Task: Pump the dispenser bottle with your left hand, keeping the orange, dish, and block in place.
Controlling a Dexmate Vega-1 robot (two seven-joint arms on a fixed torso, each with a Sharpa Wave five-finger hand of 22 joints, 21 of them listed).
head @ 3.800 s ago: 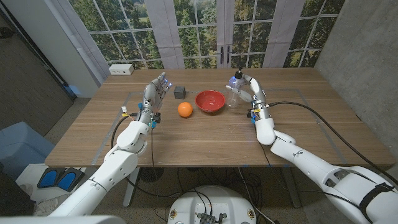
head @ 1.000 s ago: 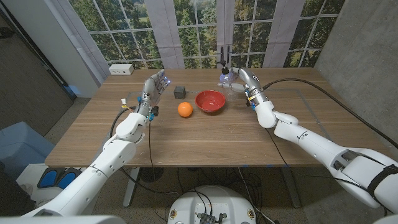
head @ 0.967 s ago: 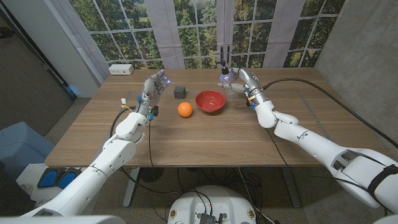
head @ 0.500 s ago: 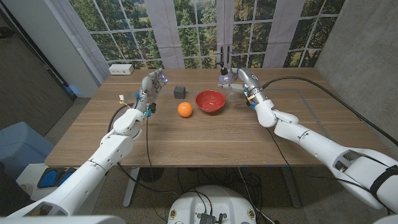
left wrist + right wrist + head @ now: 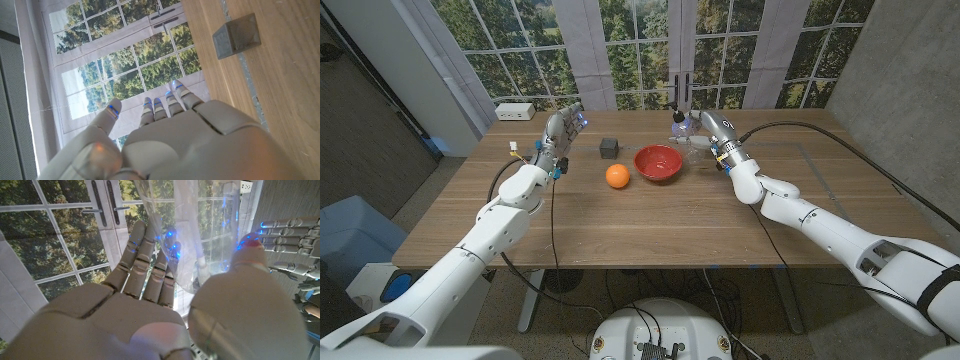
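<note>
The clear dispenser bottle (image 5: pixel 689 138) with a dark pump top is tilted left behind the red dish's right side, beyond the table's middle. My right hand (image 5: pixel 710 130) grips it, fingers and thumb wrapped round its clear body (image 5: pixel 200 225). Left of the dish lies the orange (image 5: pixel 617 176), and behind the orange sits the grey block (image 5: pixel 609 147). My left hand (image 5: pixel 563 126) is raised left of the block, fingers straight and apart, holding nothing. In the left wrist view the block (image 5: pixel 236 36) lies on the wood beyond my left hand (image 5: pixel 175 135).
A white box (image 5: pixel 515 111) sits at the table's far left corner. Windows and curtains stand behind the far edge. Cables trail from both wrists over the table. Bare wood fills the near half of the table (image 5: pixel 650 230).
My left hand has drifted left and toward the far edge over the last second. The right hand keeps hold of the bottle, which it has tipped left, toward the dish.
</note>
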